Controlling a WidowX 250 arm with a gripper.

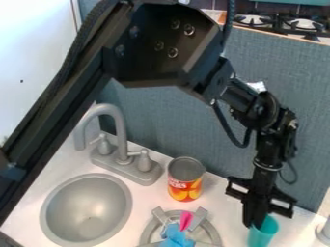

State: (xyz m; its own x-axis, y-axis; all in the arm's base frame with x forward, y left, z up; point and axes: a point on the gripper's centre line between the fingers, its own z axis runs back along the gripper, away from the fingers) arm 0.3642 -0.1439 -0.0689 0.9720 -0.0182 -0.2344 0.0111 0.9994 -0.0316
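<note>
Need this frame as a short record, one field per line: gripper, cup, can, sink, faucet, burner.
gripper: pointing down at lower right, at the rim of the cup
gripper_point: black gripper
cup: teal cup, bottom edge of view
can: can, red and orange label, upright
sink: round grey sink, lower left
faucet: grey faucet, behind sink
burner: grey burner, blue-and-pink item on it
</note>
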